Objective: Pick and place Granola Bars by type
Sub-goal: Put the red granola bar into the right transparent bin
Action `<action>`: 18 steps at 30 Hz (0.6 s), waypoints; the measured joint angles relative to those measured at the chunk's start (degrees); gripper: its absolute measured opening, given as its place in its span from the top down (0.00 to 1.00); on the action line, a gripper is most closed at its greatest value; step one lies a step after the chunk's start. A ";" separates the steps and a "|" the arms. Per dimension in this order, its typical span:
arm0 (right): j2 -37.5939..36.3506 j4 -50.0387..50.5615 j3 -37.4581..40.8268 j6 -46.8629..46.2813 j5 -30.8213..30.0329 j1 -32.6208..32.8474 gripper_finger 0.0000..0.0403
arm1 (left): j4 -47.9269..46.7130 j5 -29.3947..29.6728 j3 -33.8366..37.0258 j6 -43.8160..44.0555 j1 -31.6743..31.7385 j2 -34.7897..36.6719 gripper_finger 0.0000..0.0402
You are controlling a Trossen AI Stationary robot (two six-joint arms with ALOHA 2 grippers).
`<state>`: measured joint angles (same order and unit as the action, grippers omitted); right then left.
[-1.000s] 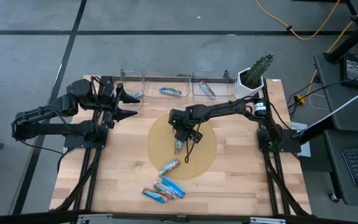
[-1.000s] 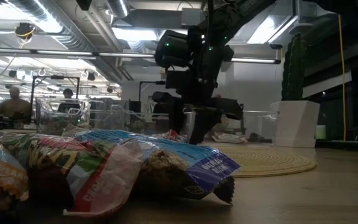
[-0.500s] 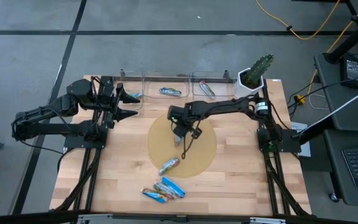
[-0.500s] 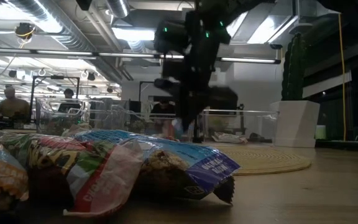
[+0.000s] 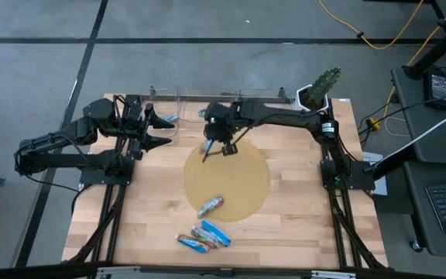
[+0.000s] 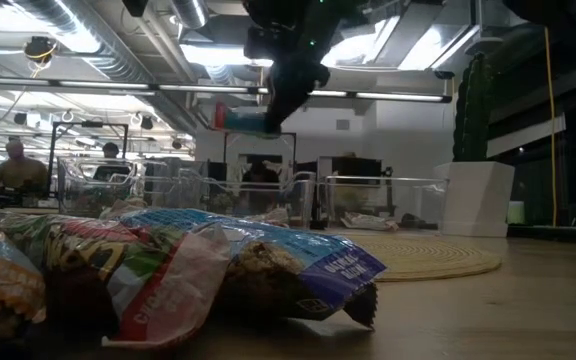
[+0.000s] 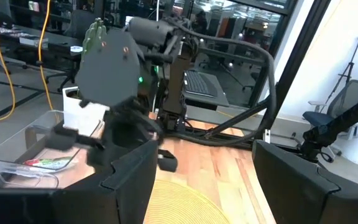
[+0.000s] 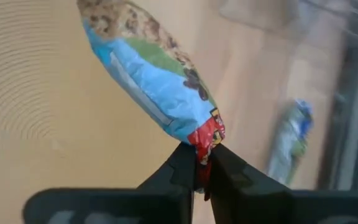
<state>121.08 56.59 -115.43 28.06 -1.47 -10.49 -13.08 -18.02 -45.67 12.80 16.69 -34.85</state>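
Observation:
My right gripper is shut on a blue granola bar and hangs above the far-left rim of the round tan mat, near the clear bins. The bar also shows high up in the low view. One bar lies flat on the mat's near part. Several bars lie in a pile on the table near the front edge. My left gripper is open and empty at the table's left, beside the left bin. My right gripper pinches the bar's red end seam between its two fingertips. The rest of the bar sticks out beyond the fingers. In the low view the bar is lifted clear of the table, about level, jutting out sideways from the fingers, which point down.
Three clear bins stand along the far edge: the left one and the middle one each hold a bluish bar, and the right one is partly covered by my right arm. A white pot with a cactus stands at the far right.
My right gripper has taken the blue bar off the mat, risen, and gone toward the table's far edge and a little left, toward the bins. The bar, which lay on the mat, is now lifted clear.

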 joint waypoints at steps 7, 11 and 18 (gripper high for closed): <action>0.07 7.75 -3.79 -8.48 -9.79 -1.33 0.92 | 0.00 0.00 0.00 0.00 0.00 0.00 0.37; -0.26 13.61 -5.41 -11.64 -9.80 -2.67 0.94 | -0.02 -0.02 0.00 0.00 0.00 0.00 0.37; -5.22 17.14 -5.61 -15.44 -9.60 -5.37 0.91 | -0.07 -0.02 0.00 0.00 0.02 -0.02 0.37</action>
<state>115.86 73.72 -121.03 12.62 -11.07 -15.86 -13.15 -18.04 -45.67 12.80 16.70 -34.87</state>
